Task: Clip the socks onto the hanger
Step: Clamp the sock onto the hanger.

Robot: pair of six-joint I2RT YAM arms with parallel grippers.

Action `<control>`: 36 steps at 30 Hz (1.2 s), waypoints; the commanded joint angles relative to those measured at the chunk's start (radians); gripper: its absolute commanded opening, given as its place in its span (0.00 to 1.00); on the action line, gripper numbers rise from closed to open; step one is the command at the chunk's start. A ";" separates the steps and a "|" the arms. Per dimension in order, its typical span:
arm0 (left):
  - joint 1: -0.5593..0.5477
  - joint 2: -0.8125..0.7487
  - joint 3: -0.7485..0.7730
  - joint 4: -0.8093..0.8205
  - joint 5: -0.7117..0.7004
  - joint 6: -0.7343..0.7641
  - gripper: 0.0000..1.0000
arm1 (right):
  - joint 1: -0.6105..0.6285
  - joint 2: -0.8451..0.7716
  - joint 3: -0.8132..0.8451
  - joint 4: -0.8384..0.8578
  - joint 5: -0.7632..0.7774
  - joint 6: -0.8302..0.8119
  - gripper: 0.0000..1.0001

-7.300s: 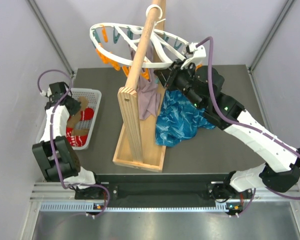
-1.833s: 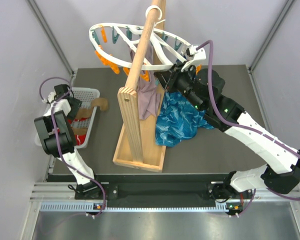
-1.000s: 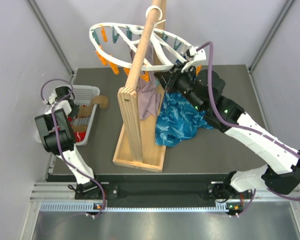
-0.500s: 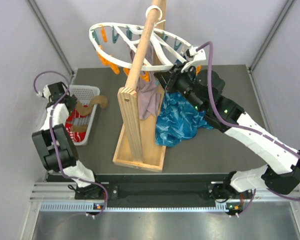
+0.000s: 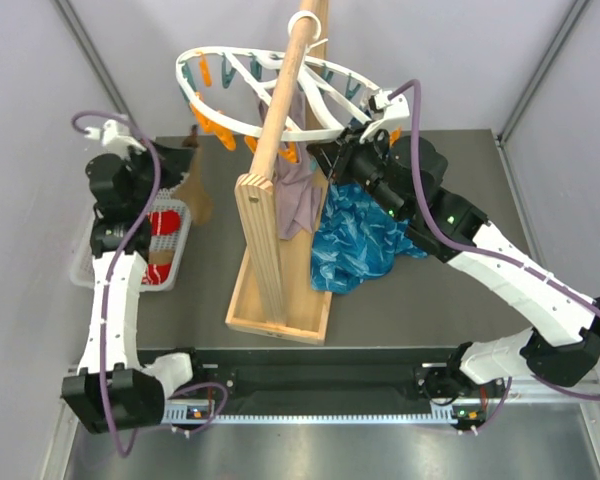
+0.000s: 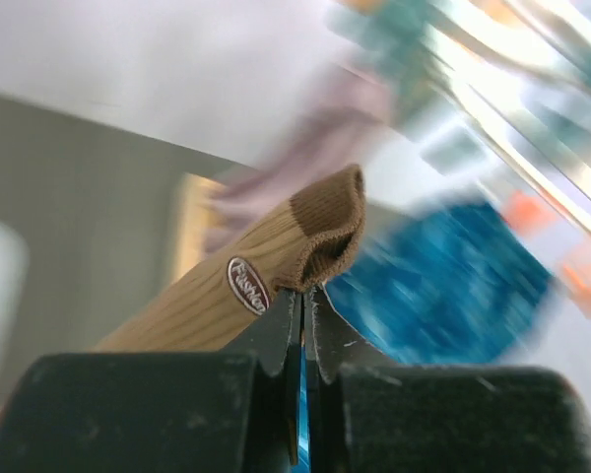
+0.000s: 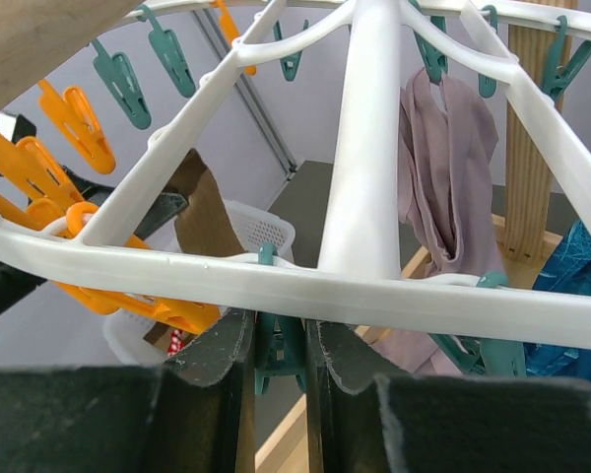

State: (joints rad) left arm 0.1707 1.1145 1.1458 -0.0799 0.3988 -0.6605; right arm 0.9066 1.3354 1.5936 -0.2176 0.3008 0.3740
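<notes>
Worktop [image 5: 430, 310]: dark. The stand [image 5: 265, 230] sits mid-way across it, and its pole leans up and away from you.

Left side: basket [image 5: 180, 250] beside your left arm, with red socks [image 5: 165, 222] lying in it.

Right of the stand: a blue cloth [image 5: 365, 235] hanging from the hanger, touching the stand's tray.

Left pincer [image 6: 302, 296]: clenched, fingers pressed together on the cuff of the tan sock [image 6: 276, 241]. The sock hangs limp from your grasp, clear of the worktop, between basket and stand. Its cuff is just beside the orange pegs [image 5: 215, 128] on the hanger's left rim. No peg is on it.

Right pincer [image 7: 279, 345]: you have it up under the near rim of the hanger [image 7: 360, 148], its fingers closed against either side of a teal peg [image 7: 279, 367] that dangles from that rim.

Hanger: hung on the pole, tilted, with its left side higher in the overhead view.

Mauve sock [image 7: 443, 168]: already clipped, hanging from a teal peg on the hanger, close against the pole.

Left wrist view is motion-blurred beyond the sock, so you cannot read peg detail there.
</notes>
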 commanded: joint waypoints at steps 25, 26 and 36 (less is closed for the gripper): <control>-0.497 0.090 0.043 0.072 0.549 0.282 0.00 | -0.021 0.001 -0.006 -0.146 -0.124 -0.061 0.00; -0.500 0.085 0.040 0.104 0.555 0.265 0.00 | -0.021 -0.001 -0.006 -0.147 -0.141 -0.063 0.00; -0.517 0.084 0.015 0.302 0.575 0.136 0.00 | -0.021 -0.021 -0.046 -0.106 -0.244 -0.076 0.00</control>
State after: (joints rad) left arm -0.3363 1.2095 1.1595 0.0788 0.9455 -0.4763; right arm 0.8925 1.3243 1.5753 -0.2546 0.1310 0.3332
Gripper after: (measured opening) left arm 0.013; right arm 0.155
